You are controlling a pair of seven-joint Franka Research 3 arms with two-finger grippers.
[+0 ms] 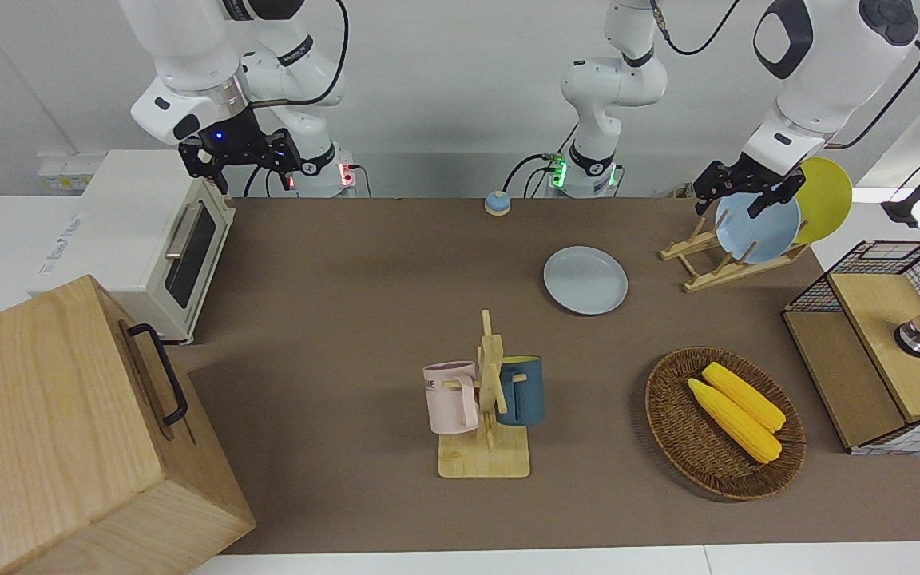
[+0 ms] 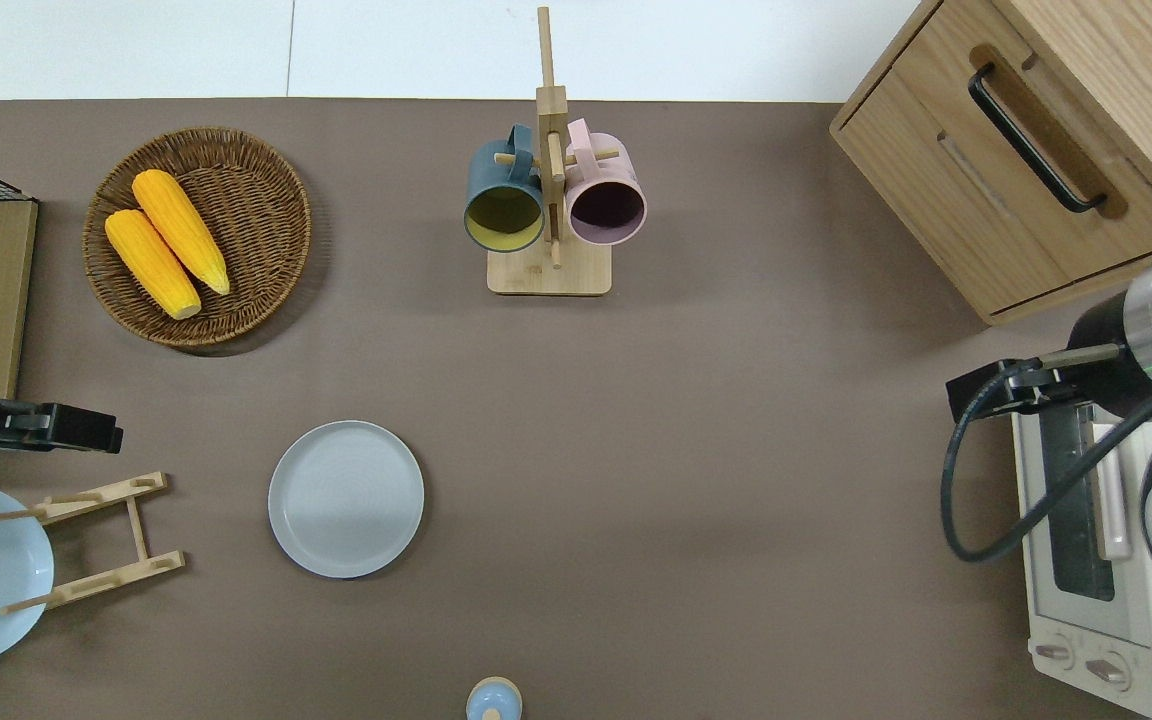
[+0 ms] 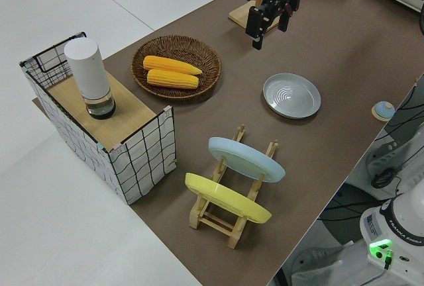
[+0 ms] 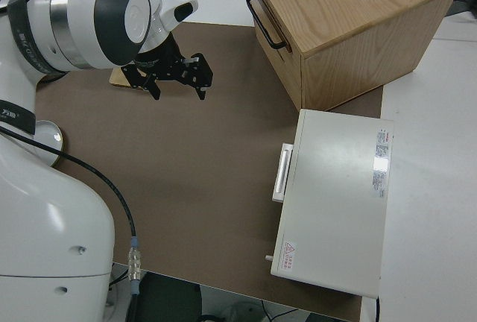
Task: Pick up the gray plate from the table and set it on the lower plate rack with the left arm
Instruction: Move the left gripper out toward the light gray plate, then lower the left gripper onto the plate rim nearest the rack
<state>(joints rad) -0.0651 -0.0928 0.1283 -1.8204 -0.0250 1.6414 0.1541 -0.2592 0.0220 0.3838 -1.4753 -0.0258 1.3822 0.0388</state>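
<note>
The gray plate [image 1: 585,279] [image 2: 346,498] [image 3: 291,95] lies flat on the brown table mat. Beside it, toward the left arm's end, stands the light-wood plate rack [image 1: 735,270] [image 2: 101,492] [image 3: 228,228]. A light blue plate [image 1: 759,228] and a yellow plate [image 1: 827,196] lean in its slots; the pegs nearest the gray plate are free. My left gripper [image 1: 727,208] [image 2: 101,430] [image 3: 268,34] hangs open and empty over the mat just off the rack's edge, farther from the robots. My right arm is parked, its gripper [image 1: 256,169] [image 4: 180,92] open.
A wooden mug stand [image 1: 488,399] holds a pink and a blue mug. A wicker basket [image 1: 668,415] holds two corn cobs. A wire-sided shelf [image 1: 883,343] stands at the left arm's end. A toaster oven [image 1: 148,239] and a wooden cabinet [image 1: 69,431] stand at the right arm's end.
</note>
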